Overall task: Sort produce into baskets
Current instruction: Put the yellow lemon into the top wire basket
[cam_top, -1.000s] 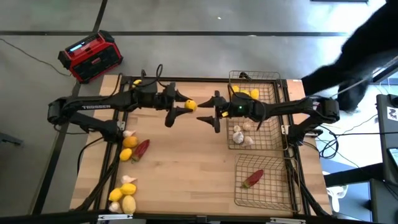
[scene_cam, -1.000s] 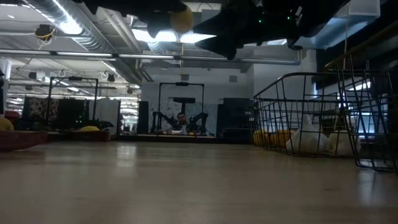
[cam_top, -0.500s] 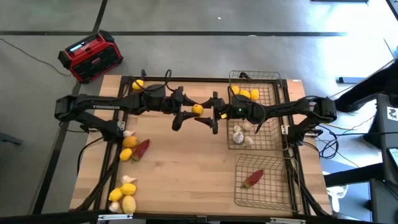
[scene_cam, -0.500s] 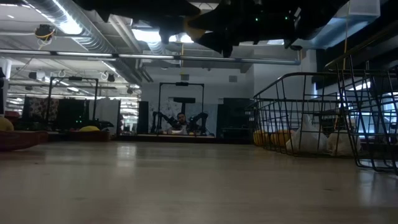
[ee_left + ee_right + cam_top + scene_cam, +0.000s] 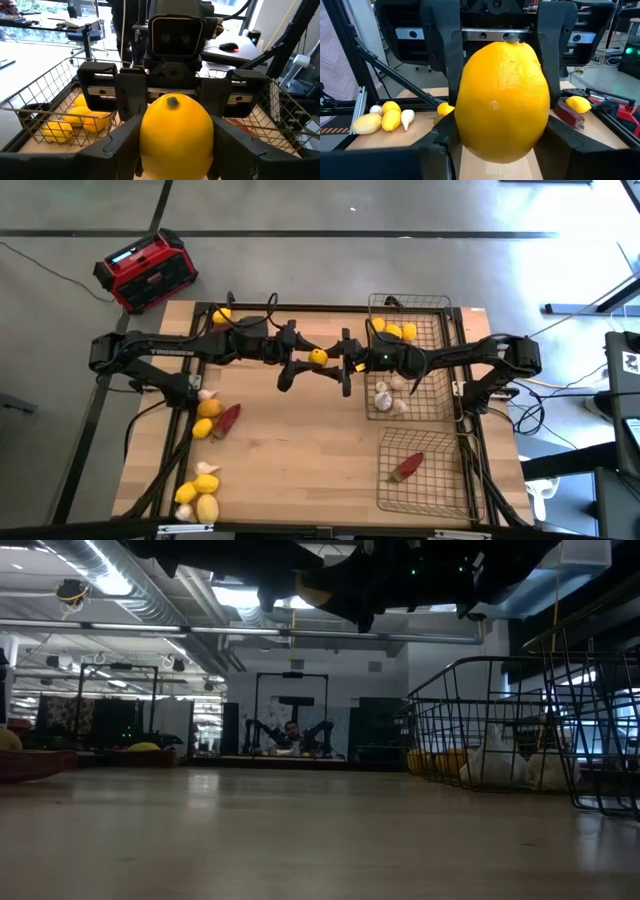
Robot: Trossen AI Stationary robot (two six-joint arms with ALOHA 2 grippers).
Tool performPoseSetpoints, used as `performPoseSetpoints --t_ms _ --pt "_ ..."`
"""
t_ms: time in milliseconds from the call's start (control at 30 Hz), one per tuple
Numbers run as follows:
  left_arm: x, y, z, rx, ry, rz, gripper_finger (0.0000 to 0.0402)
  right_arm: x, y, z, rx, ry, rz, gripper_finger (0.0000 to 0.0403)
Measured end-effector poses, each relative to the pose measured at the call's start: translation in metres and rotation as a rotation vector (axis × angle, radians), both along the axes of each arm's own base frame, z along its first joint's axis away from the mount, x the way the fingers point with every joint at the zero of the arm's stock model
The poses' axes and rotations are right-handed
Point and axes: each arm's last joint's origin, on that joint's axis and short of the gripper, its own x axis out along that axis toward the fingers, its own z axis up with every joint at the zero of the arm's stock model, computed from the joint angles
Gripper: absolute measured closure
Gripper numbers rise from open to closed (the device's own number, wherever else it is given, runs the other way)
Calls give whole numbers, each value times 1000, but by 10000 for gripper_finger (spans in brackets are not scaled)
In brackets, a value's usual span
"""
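A yellow lemon (image 5: 318, 357) hangs in the air above the middle of the table's far half. My left gripper (image 5: 310, 358) reaches it from the left and my right gripper (image 5: 326, 361) from the right, so both are shut on it, tip to tip. The wire baskets stand along the right side. The far one (image 5: 447, 320) holds lemons (image 5: 395, 332), and garlic bulbs (image 5: 390, 395) lie in the mesh just nearer. The near basket (image 5: 385, 500) holds a red chili (image 5: 408, 468). My left gripper pinches the lemon's two sides (image 5: 150, 142) between its two fingers (image 5: 117, 150), coming in level from the table's left. The lemon is lifted clear of the table, with its stem end (image 5: 172, 102) up. My right gripper has its two fingers (image 5: 440, 145) against the lemon's lower sides (image 5: 470, 137), coming in level from the table's right, opposite the left fingers. The lemon stays clear of the table between both grippers.
Loose lemons, garlic and a chili (image 5: 228, 418) lie along the table's left edge, with more lemons and garlic (image 5: 198, 495) at the near left corner. One lemon (image 5: 222, 315) sits at the far left. A red radio (image 5: 145, 270) stands on the floor beyond the table.
My left gripper has carried the lemon toward the table's right edge and a little down, bringing it between the right gripper's fingers, then has held still. The lemon stays lifted clear. A person at the far right has moved out of the high view.
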Motion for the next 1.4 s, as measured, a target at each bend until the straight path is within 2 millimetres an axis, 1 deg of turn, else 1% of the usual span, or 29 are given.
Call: performPoseSetpoints --t_ms 167,400,467,533,700,800,900,1067,1233,1400 --pt "0 2 0 6 1 71 171 0 -1 0 1 0 -10 209" --pt "1 -1 0 -11 6 88 110 0 -1 -1 -6 8 -5 216" --pt "-3 -2 0 -8 27 92 97 -2 -1 -2 -42 37 -17 216" --pt "-9 -3 5 25 37 84 88 -6 -1 2 -70 65 -54 214" --pt "-25 -6 14 59 70 73 84 -28 -1 25 -135 109 -148 211" --pt "-29 -7 15 67 79 69 84 -45 -1 38 -161 145 -217 211" --pt "-30 -7 13 64 100 67 84 -62 -1 46 -172 201 -291 210" --pt "-30 -7 11 68 127 65 84 -87 -2 53 -198 310 -422 210" --pt "-31 -6 9 79 148 93 84 -110 -3 55 -233 420 -555 210" --pt "-31 -6 9 84 152 110 84 -128 -6 55 -262 507 -703 210"
